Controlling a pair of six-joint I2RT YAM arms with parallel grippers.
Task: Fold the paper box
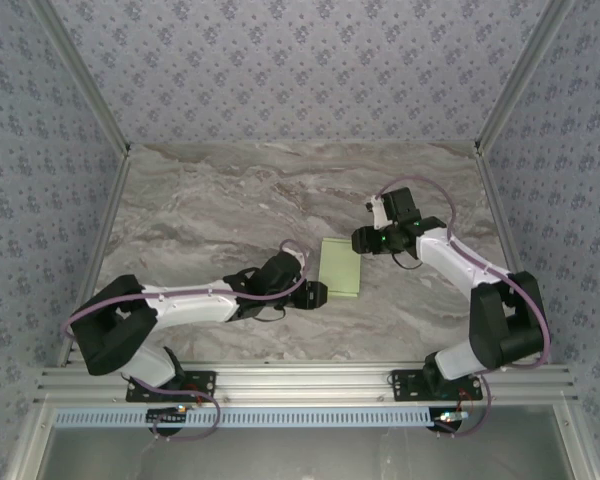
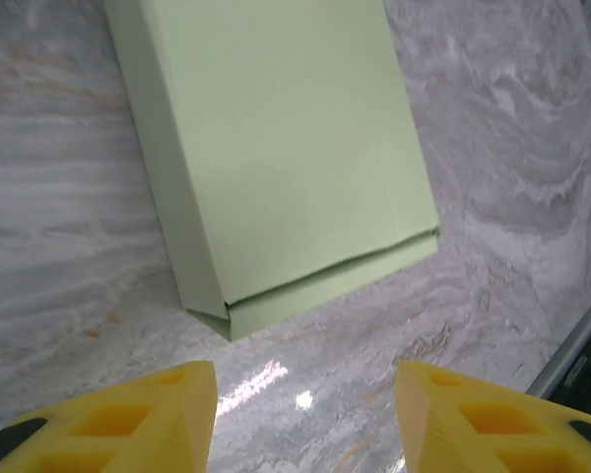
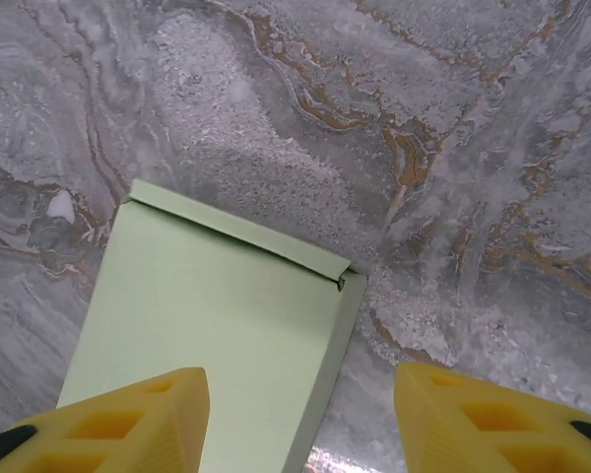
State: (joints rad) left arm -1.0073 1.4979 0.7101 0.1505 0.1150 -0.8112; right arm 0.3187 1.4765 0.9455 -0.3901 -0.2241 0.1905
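Observation:
The paper box (image 1: 340, 268) lies flat on the marble table (image 1: 220, 200) as a closed, pale green rectangular box. My left gripper (image 1: 315, 295) sits just off its near-left corner. In the left wrist view the box (image 2: 286, 148) lies ahead of that gripper (image 2: 305, 414), whose yellow fingers (image 2: 148, 419) stand open over bare table. My right gripper (image 1: 361, 240) is at the box's far-right corner. In the right wrist view this gripper (image 3: 300, 419) is open above the long right edge of the box (image 3: 207, 335), one finger (image 3: 138, 424) over the lid and the other over the table.
Patterned walls (image 1: 40, 150) enclose the table on three sides. Bare marble stretches to the left and behind the box. A metal rail (image 1: 300, 382) runs along the near edge, where both arm bases are bolted.

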